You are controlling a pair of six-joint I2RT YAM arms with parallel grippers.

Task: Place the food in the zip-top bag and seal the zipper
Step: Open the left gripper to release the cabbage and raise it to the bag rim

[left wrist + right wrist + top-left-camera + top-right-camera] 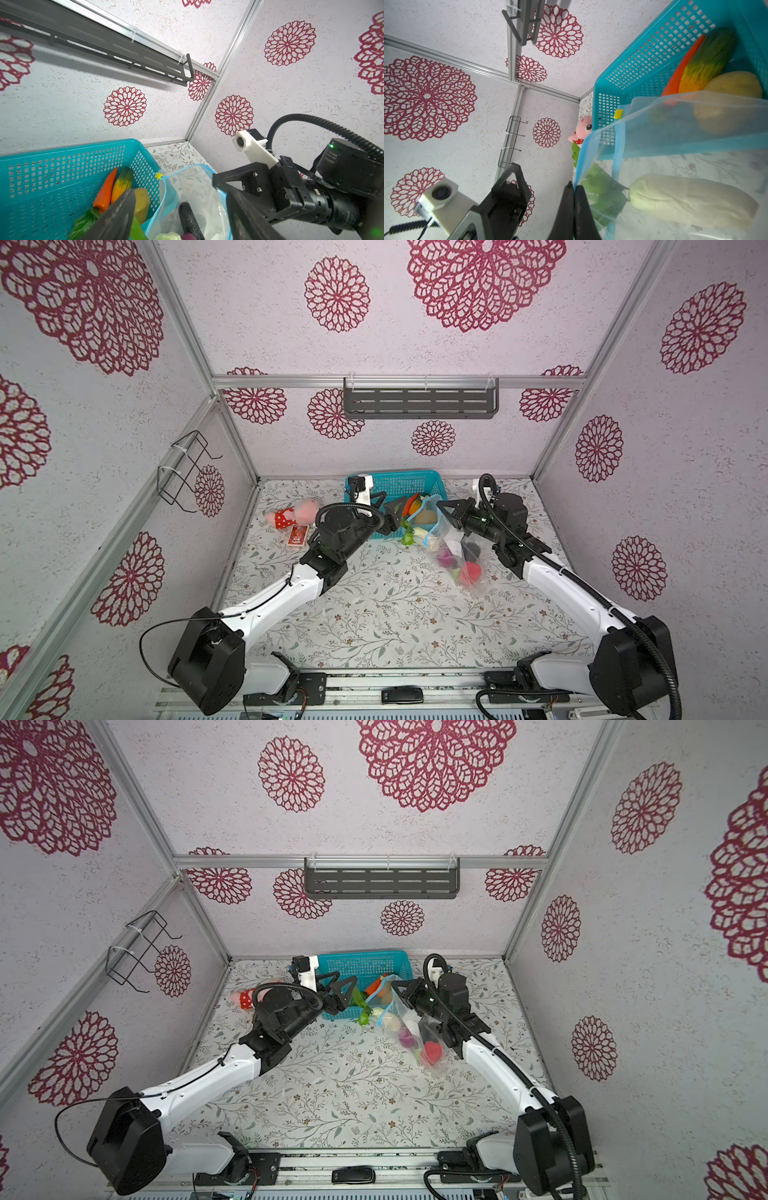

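The clear zip-top bag (455,549) (415,1036) lies against the teal basket with its mouth lifted. My right gripper (445,507) (574,187) is shut on the bag's light-blue zipper (591,143) edge. Inside the bag I see a red pepper (471,572), a purple onion (444,560), a dark eggplant (187,216) and a white vegetable (691,201). My left gripper (392,514) (179,192) stands open to the left of the bag's mouth with nothing gripped. A carrot (106,191), a yellow potato (143,201) and a yellow-green vegetable (122,182) lie in the basket. Green leaves (407,536) sit at the bag's mouth.
The teal mesh basket (399,483) (52,170) stands at the back of the table. A pink plush toy in a red dotted dress (291,514) and a small red card box (298,535) lie to the left. A grey shelf (419,402) hangs on the back wall.
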